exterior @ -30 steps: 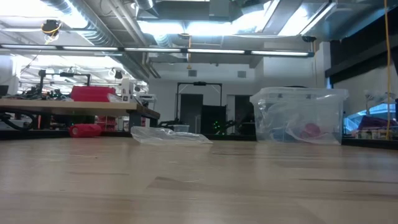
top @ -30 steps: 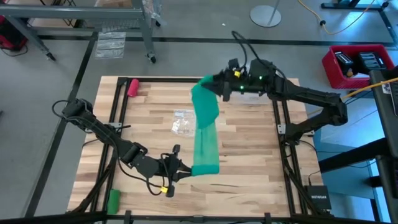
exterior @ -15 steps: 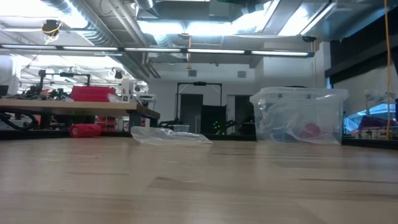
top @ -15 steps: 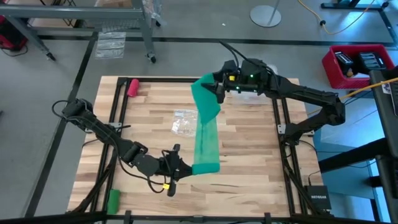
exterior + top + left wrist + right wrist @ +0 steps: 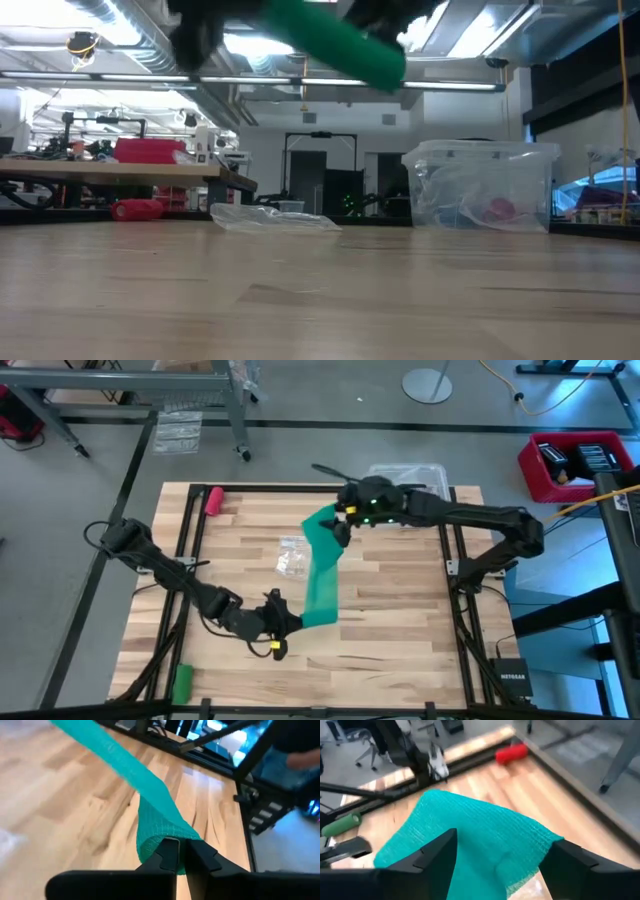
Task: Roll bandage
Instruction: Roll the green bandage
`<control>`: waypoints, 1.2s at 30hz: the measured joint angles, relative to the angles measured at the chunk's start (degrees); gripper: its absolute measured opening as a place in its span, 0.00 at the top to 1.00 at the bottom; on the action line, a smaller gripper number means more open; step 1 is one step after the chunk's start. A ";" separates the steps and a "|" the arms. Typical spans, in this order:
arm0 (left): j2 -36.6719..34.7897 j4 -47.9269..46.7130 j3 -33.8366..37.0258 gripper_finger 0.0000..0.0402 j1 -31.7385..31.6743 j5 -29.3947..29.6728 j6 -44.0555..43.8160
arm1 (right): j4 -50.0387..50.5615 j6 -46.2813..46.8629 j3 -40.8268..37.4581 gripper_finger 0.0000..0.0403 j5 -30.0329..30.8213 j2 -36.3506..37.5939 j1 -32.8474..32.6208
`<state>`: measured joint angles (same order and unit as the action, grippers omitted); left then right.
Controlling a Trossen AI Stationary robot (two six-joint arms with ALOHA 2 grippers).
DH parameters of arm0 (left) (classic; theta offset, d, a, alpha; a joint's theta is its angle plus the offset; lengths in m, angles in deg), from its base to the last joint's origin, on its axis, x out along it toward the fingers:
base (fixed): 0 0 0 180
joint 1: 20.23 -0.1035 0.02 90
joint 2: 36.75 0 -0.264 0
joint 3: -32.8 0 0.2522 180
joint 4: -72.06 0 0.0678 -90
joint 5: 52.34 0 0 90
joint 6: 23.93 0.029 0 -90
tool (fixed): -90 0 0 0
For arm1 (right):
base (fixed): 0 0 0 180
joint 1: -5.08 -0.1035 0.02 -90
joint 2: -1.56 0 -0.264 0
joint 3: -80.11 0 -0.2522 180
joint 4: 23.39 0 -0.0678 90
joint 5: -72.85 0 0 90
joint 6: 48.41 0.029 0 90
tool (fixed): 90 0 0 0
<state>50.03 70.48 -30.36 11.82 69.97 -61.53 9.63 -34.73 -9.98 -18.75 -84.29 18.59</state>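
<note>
The teal bandage [image 5: 323,575] is a long flat strip stretched in the air between my two grippers, clear of the table. It also shows at the top of the low view [image 5: 335,38]. My left gripper [image 5: 290,622] is at the near middle of the table, shut on the strip's near end. My right gripper [image 5: 338,526] is over the far middle of the table and holds the strip's far end [image 5: 480,835]. My left gripper pinches the strip's near end [image 5: 162,834] between its two shut fingers. It comes level from the table's left. The cloth is bunched at the fingers and runs away from them, fairly taut and clear of the table. My right gripper has the strip's far end [image 5: 495,855] between its two fingers [image 5: 437,852], which stand wide apart at the band's two side edges. It comes from the table's right. The cloth spans the gap, lifted clear; one layer or several, I cannot tell.
A clear plastic bag [image 5: 294,557] lies on the table left of the strip. A pink-red roll [image 5: 213,498] lies at the far left corner, a bright green roll [image 5: 182,680] at the near left. A clear bin [image 5: 408,472] stands at the far edge.
My right gripper has gone lower with the strip's far end, uncovering the clear bin. My left gripper has shifted a little toward the far edge with the near end. The strip is shorter between them and now shows in the low view.
</note>
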 joint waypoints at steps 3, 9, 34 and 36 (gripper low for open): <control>0.00 7.31 5.39 0.98 -0.62 -1.17 -4.31 | -0.74 3.32 -1.50 0.36 -4.45 -3.49 0.20; -0.02 10.19 7.75 0.97 -0.79 -1.45 -5.43 | 1.42 7.56 -1.62 0.36 -16.91 -7.67 0.01; -8.51 18.82 1.26 0.97 0.16 -2.33 17.44 | 24.80 -9.05 4.39 0.36 5.48 10.88 -18.56; -10.30 18.58 -0.05 0.97 0.11 -2.26 19.63 | 22.05 -10.29 1.58 0.36 9.97 12.93 -22.59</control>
<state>39.73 89.05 -30.41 11.93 67.71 -41.90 31.68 -45.01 -8.41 -8.79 -71.36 -4.00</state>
